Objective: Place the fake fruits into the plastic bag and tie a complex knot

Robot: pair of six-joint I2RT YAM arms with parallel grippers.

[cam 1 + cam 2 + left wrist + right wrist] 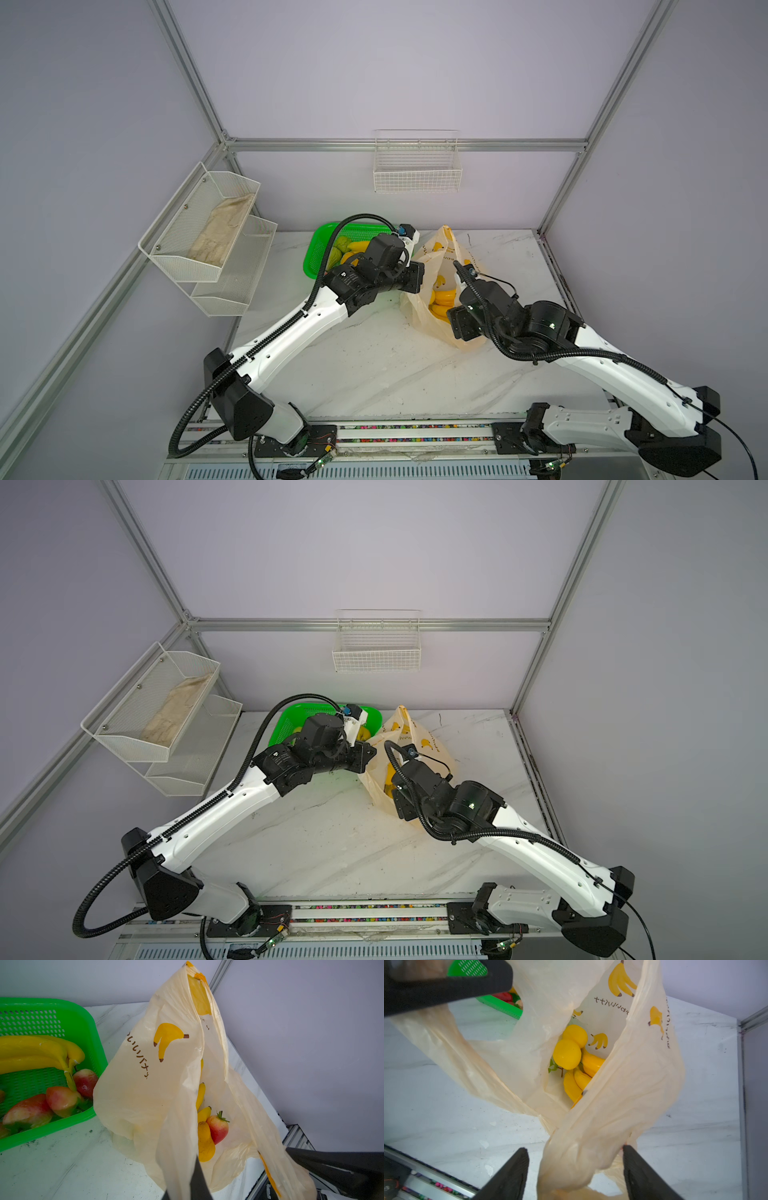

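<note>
The plastic bag point(440, 249) point(399, 729) stands on the marble table between both arms, its mouth pulled open. Inside it lie a yellow banana bunch point(578, 1082), a yellow pear point(204, 1142) point(566, 1054) and a red-pink strawberry point(218, 1128). My left gripper point(193, 1169) is shut on one pale handle strip and holds it up. My right gripper point(574, 1148) is open, and the other handle strip point(591, 1147) hangs between its fingers, touching one of them. More bananas point(41, 1051), strawberries point(62, 1101) and green fruits point(338, 249) lie in the green basket point(91, 1043). No knot shows.
The green basket point(320, 245) stands just left of the bag, at the back of the table. White wire shelves with a beige cloth point(224, 232) hang on the left wall. A wire basket point(417, 170) hangs on the back wall. The frame post point(540, 232) stands behind the bag on the right.
</note>
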